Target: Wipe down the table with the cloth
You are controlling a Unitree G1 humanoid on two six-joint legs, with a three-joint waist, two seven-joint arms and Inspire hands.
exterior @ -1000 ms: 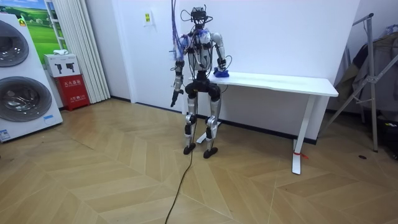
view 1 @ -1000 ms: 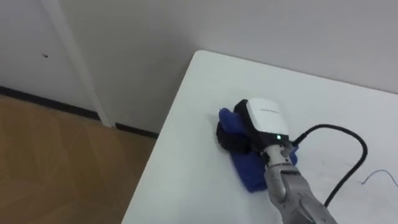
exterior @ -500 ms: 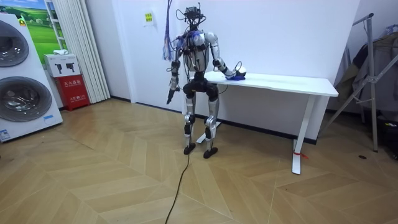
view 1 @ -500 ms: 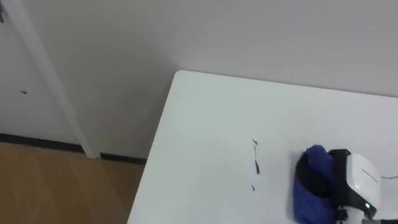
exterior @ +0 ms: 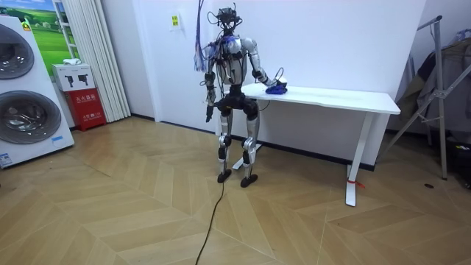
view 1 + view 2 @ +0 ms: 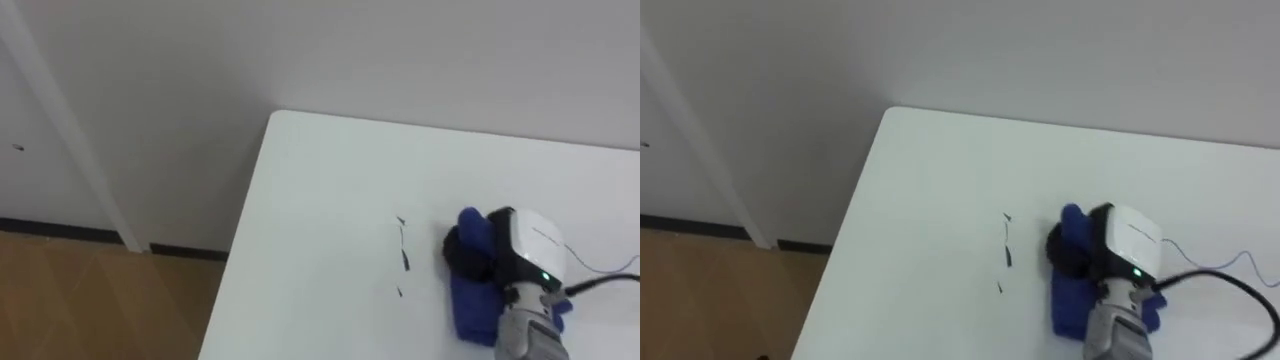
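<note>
Item one: fingers (image 6: pixel 464 258) of the right hand (image 6: pixel 522 248). They are dark and bent down over the blue cloth (image 6: pixel 472 308), gripping a bunch of it as far as we can see (the white hand-back hides their tips).
Item two: the cloth. It lies pressed under the palm on the white table (image 6: pixel 320 190).
Item three: dark marks (image 6: pixel 404 252). These thin strokes lie just beside the cloth on its left, uncovered.
Item four: left hand (image 5: pixel 208 115). It hangs by the hip in the room view, and we cannot tell its finger state.
Step in hand, we judge: sweep left across the marks. Press evenly, hold the cloth spread beneath the palm, and stop short of the table's edge.
</note>
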